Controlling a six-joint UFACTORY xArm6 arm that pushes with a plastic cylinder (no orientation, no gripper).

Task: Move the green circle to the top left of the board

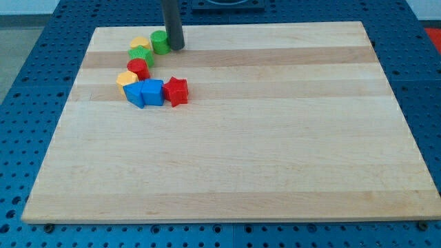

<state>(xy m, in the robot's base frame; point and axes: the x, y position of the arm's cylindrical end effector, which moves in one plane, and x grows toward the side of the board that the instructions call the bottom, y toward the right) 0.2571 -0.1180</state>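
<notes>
The green circle (160, 42) is sitting near the board's top-left area, right up against my tip (176, 47), on the tip's left side in the view; they're looking like they're touching or as good as. My tip is the end of a plain dark rod, so no jaws to open or close & it's gripping nothing, just moving beside the circle's right edge.

Going outward from the tip: a yellow block (140, 44) is lying just left of the green circle, touching it or nearly so; shape hard to tell, maybe hexagonal. Below-left of the tip a 2nd green block (141, 56) is sitting under the yellow one, shape unclear. Further down from that, a red block (138, 68), roundish, is pressing close against the green one. Another yellow block (127, 79) is lying below-left of the red one.

Farthest from the tip, toward the view's bottom, 2 blue blocks are sitting side by side: blue block w/ a pointed outline (134, 95) on the left, blue cube-ish block (152, 91) on the right. A red star (176, 90) is touching the blue pair's right side, almost straight below the tip.

All are resting on the wooden board (262, 151), w/ the whole cluster staying in the upper-left part.
</notes>
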